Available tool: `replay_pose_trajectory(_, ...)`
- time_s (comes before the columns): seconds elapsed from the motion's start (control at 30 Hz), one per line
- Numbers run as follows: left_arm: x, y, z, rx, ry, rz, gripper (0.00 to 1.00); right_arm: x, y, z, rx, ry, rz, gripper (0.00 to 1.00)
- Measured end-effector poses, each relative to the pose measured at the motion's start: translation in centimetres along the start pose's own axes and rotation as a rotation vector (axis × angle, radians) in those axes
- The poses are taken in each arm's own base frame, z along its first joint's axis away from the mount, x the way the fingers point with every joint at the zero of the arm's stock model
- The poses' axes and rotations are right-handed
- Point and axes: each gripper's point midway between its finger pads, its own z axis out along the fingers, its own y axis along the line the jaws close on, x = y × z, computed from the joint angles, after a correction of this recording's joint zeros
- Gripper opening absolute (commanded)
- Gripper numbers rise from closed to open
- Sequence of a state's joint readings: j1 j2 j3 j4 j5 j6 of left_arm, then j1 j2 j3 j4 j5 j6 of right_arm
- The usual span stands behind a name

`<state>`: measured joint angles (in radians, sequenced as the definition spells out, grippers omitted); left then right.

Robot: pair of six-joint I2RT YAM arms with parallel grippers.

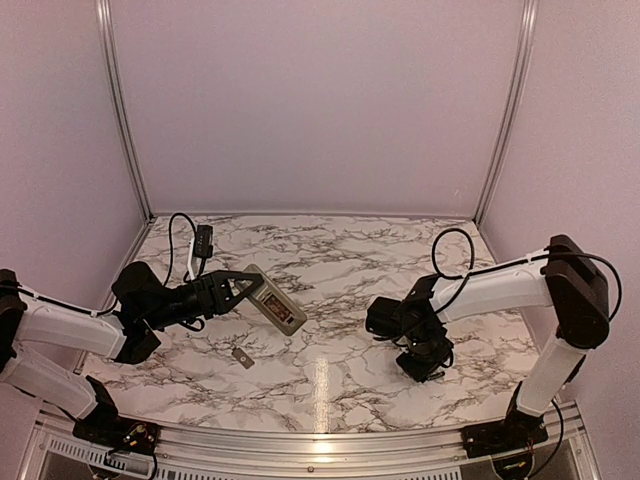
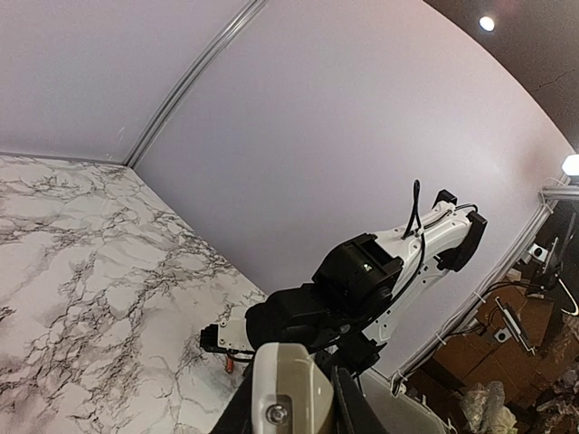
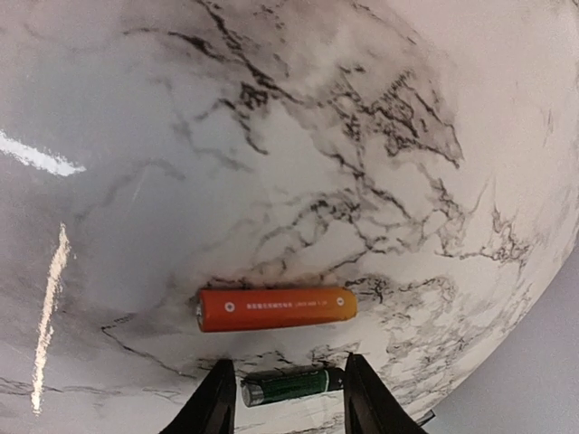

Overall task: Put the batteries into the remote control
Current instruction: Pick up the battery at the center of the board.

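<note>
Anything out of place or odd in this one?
Nothing is spilled or damaged. The one stray part is a small flat grey cover piece, lying alone on the marble table, apart from the slim grey-beige remote control that the left hand holds tilted.

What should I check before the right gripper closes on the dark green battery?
1. Green battery between the right gripper's fingers: ok.
2. Jaws open, one on each side of it: ok.
3. Orange battery outside the grip: ok, it lies beyond the tips.
4. Remote control held by the left gripper: ok, lifted off the table.
5. Remote's battery recess facing up: cannot tell.
</note>
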<state>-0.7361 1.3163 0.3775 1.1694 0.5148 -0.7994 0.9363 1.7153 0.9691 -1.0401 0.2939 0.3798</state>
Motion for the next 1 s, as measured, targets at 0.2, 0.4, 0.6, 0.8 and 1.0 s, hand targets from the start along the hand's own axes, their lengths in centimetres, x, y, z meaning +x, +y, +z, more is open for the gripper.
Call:
replay_pose_trajectory(0.2, -0.1, 0.1, 0.0, -0.003, -0.003, 0.0, 0.0, -0.6, 0.1, -0.4, -0.023, -0.031, 0.008, 0.48)
replay_pose_trajectory(0.4, -0.1, 0.1, 0.0, 0.003, -0.007, -0.004, 0.0, -1.4, 0.0, -3.9, -0.116, -0.161, 0.118, 0.59)
replay_pose_trajectory(0.6, 0.1, 0.3, 0.2, 0.012, -0.005, -0.024, 0.0, -0.9, 0.1, -6.3, -0.222, -0.233, 0.245, 0.72)
replay_pose_trajectory(0.8, 0.3, 0.2, 0.3, 0.033, 0.001, -0.042, 0.0, 2.0, 0.3, -3.9, -0.237, -0.162, 0.317, 0.82)
replay_pose_trajectory(1.0, -0.1, -0.4, 0.5, 0.055, -0.006, -0.04, 0.0, 3.9, -0.1, -1.2, -0.24, -0.103, 0.39, 0.81)
